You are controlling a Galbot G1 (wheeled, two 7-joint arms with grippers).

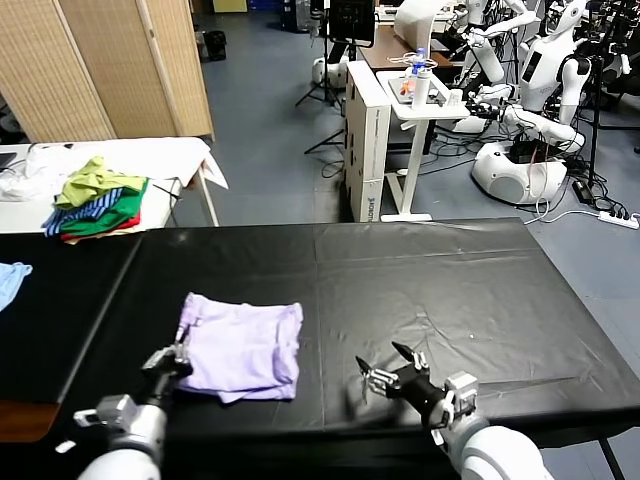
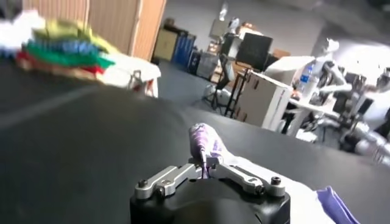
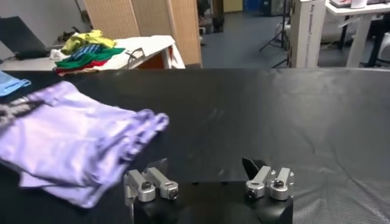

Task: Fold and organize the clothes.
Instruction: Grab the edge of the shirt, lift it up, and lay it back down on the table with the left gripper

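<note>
Black sheeting covered the worktop [image 1: 420,280], which stood in a lab with folding screens and other robots behind it. The T-shirt [image 1: 243,347] lay folded into a rough rectangle on the near left part of the worktop, with the side toward the robot's right showing stacked layered edges in the right wrist view [image 3: 73,137].

The left end effector [image 1: 172,361] sat at the middle of the T-shirt's left edge, closed on a pinch of the fabric. In the left wrist view the fingers met on a small raised fold of lavender cloth [image 2: 204,141]; most of the garment was hidden behind the end effector body in that view, and only a strip showed at the frame edge.

The right end effector [image 1: 388,372] stood over bare black sheeting just beside the T-shirt's right edge, apart from it, with its fingers spread wide and nothing between them. Both forearms were cut off by the lower frame edge in the head view.

A garment pile [image 1: 98,197] in green, yellow and stripes rested on a white table behind the worktop. A blue cloth [image 1: 10,280] was cut off at the left frame edge.
</note>
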